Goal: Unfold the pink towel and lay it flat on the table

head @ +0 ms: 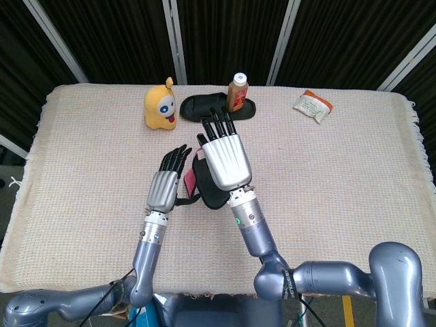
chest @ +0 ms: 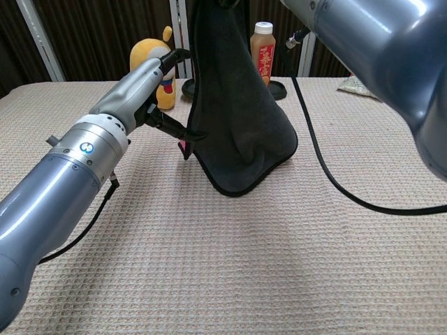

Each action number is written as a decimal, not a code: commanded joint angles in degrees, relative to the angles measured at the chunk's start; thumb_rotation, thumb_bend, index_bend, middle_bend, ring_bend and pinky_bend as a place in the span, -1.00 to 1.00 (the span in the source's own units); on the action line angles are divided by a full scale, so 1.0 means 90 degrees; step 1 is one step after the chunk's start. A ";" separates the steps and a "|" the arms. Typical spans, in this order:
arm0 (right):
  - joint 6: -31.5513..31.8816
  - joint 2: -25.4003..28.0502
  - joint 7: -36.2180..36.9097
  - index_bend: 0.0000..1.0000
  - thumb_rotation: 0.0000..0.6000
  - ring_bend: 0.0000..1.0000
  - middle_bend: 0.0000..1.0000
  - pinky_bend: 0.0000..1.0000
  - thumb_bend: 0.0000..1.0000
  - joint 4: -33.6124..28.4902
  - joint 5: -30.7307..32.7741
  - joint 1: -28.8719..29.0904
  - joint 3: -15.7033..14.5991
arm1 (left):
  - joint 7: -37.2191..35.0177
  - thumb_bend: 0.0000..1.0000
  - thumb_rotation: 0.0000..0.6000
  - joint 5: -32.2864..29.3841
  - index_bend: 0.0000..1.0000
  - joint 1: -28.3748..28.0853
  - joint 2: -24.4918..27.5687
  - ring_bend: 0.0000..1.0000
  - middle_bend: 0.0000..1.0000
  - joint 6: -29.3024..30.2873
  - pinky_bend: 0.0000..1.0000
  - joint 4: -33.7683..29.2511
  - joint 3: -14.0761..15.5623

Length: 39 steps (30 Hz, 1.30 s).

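The towel (chest: pixel 244 105), dark grey on the side facing the chest view with pink along its left edge (head: pixel 191 182), hangs folded from my right hand (head: pixel 223 160). That hand grips its top above the table's middle, and the towel's lower hem just touches the cloth. In the chest view the gripping fingers are cut off by the top edge. My left hand (head: pixel 165 185) is beside the towel's left edge with fingers stretched out. Its thumb (chest: pixel 176 128) touches the edge, and I see no pinch.
A yellow plush toy (head: pixel 160 105) stands at the back left. Behind the towel a brown bottle (head: pixel 238 92) stands on a black oval tray (head: pixel 203 108). A snack packet (head: pixel 313 105) lies at the back right. A cream woven cloth (head: pixel 340 177) covers the table.
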 commanded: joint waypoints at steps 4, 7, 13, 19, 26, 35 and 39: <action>0.0057 0.0034 -0.0035 0.29 1.00 -0.75 -0.42 -0.77 0.00 -0.0015 0.0047 0.0017 0.0030 | -0.0157 -0.88 1.00 -0.0020 -1.00 0.0058 0.0030 -1.00 -1.00 0.0068 -1.00 0.0240 0.0022; 0.0081 0.0037 -0.0043 0.29 1.00 -0.75 -0.42 -0.77 0.00 -0.0026 0.0063 0.0024 0.0021 | -0.0259 -0.86 1.00 -0.0135 -1.00 0.0153 0.0081 -1.00 -1.00 0.0017 -1.00 0.0347 0.0066; 0.0114 0.0036 -0.0093 0.29 1.00 -0.75 -0.42 -0.77 0.00 -0.0034 0.0076 0.0056 -0.0007 | -0.0397 -0.79 1.00 -0.0321 -0.88 0.0152 0.0140 -1.00 -1.00 -0.0163 -1.00 0.0521 -0.0009; 0.0146 0.0031 -0.0107 0.29 1.00 -0.75 -0.42 -0.77 0.00 -0.0033 0.0077 0.0062 -0.0046 | -0.0428 -0.61 1.00 -0.0360 -0.21 0.0056 0.0154 -1.00 -1.00 -0.0249 -1.00 0.0611 -0.0079; 0.0190 0.0038 -0.0105 0.29 1.00 -0.75 -0.42 -0.78 0.00 -0.0034 0.0089 0.0038 -0.0097 | -0.0463 -0.48 1.00 -0.0405 0.00 -0.0048 0.0171 -1.00 -1.00 -0.0326 -1.00 0.0690 -0.0147; 0.0226 0.0088 -0.0067 0.30 1.00 -0.75 -0.42 -0.77 0.00 -0.0037 0.0123 -0.0024 -0.0135 | -0.0452 -0.42 1.00 -0.0441 0.23 -0.0051 0.0209 -1.00 -1.00 -0.0289 -1.00 0.0752 -0.0124; 0.0241 0.0096 -0.0062 0.30 1.00 -0.75 -0.42 -0.77 0.00 -0.0080 0.0111 -0.0029 -0.0147 | -0.0435 -0.39 1.00 -0.0467 0.29 -0.0070 0.0235 -1.00 -1.00 -0.0318 -1.00 0.0767 -0.0120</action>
